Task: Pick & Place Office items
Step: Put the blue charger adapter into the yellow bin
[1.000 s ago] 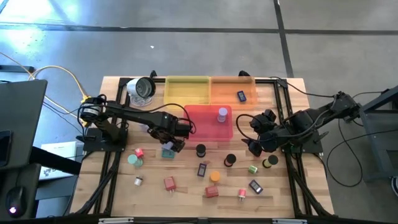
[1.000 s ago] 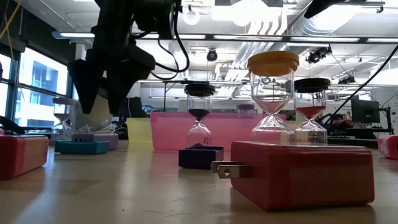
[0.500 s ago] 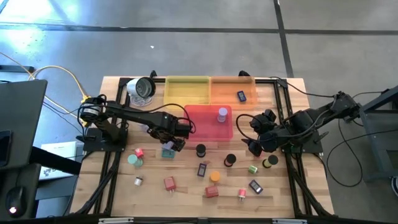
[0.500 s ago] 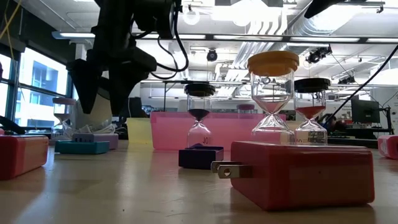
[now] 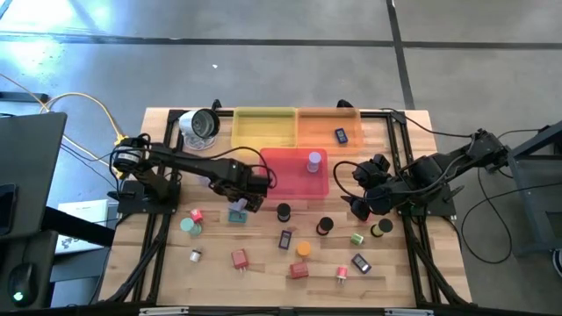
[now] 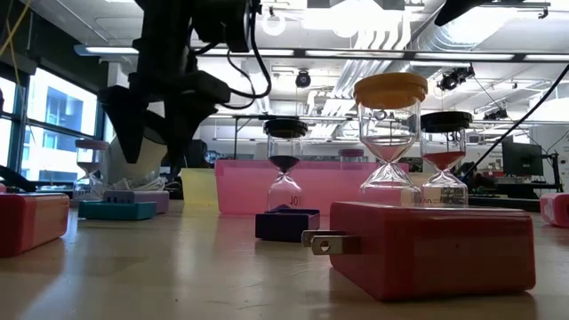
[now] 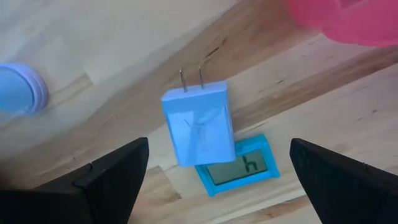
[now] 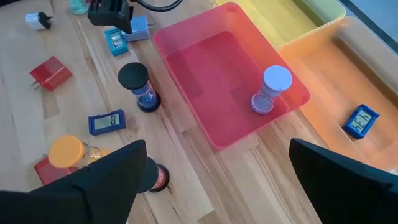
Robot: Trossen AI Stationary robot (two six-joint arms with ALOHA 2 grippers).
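Two office items under left gripper [image 7: 214, 163]: light blue plug block [image 7: 199, 130] overlapping teal timer [image 7: 239, 167] on surface, beside pink tray [image 5: 294, 172]. Jaws wide open, empty. Right gripper [image 8: 214, 163] parked open, empty.

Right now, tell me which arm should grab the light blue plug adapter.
Left. The left gripper hangs open directly over the light blue plug adapter, framing it between its fingers. The right gripper waits across the table, beyond the pink tray.

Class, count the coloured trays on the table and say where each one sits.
3: a yellow tray at the far edge, an orange tray touching it, a pink tray in front of both.
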